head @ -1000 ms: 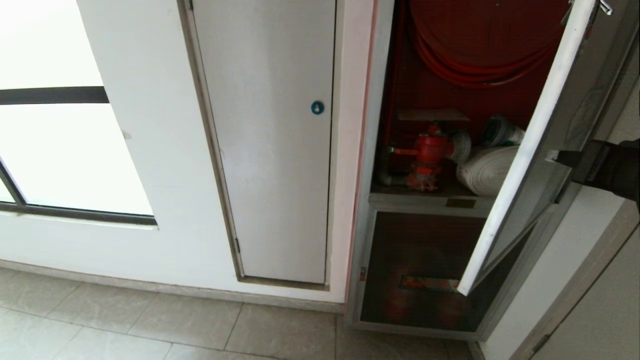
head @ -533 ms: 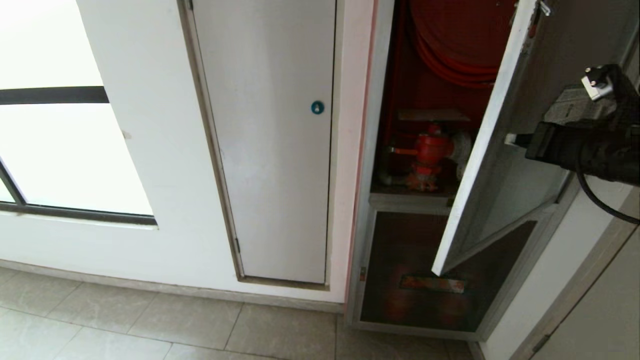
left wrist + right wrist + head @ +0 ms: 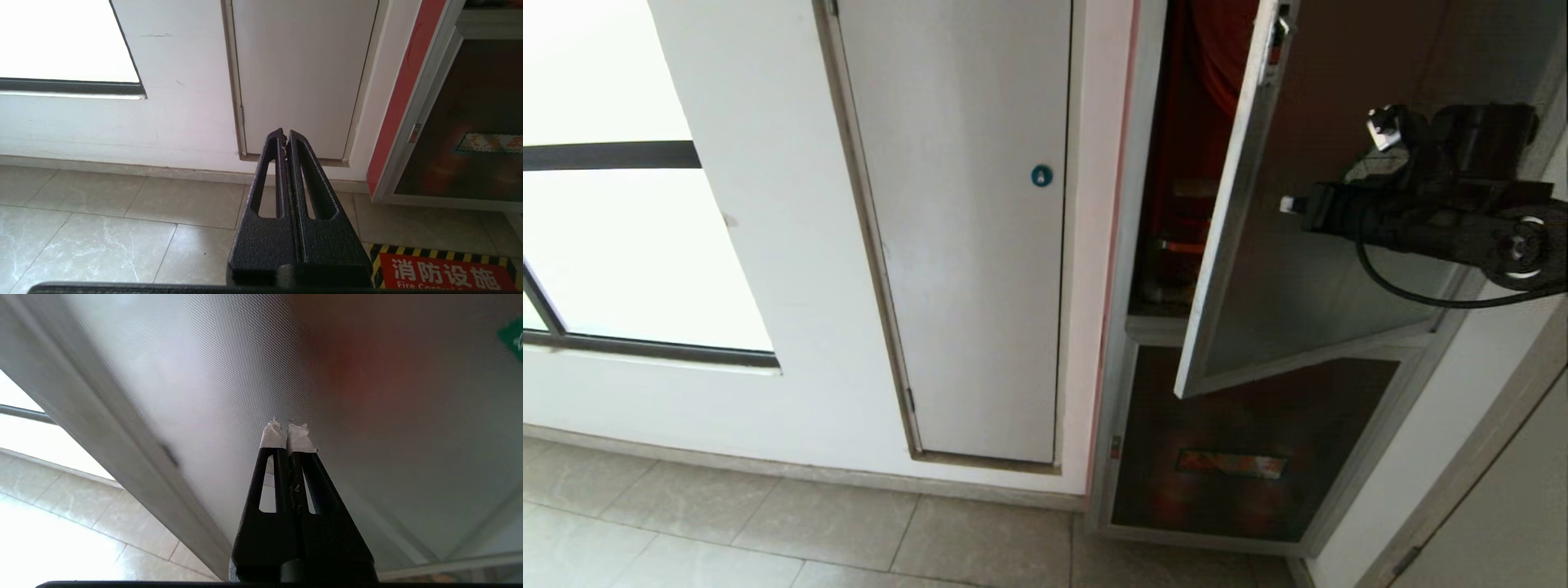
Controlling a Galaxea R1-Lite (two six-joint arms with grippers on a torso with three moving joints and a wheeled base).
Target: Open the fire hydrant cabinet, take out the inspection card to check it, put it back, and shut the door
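The door [image 3: 1298, 269] of the fire hydrant cabinet [image 3: 1131, 269] stands partly ajar, its glass apparently touched by the right gripper [image 3: 1286, 204], fingers pressed together. The left gripper [image 3: 284, 136], likewise closed and empty, hangs low above the floor tiles [image 3: 122, 228].

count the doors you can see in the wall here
3: a plain white door left of the cabinet, the upper glass door swung partly open with the right end effector against it, and a lower tinted panel, shut.
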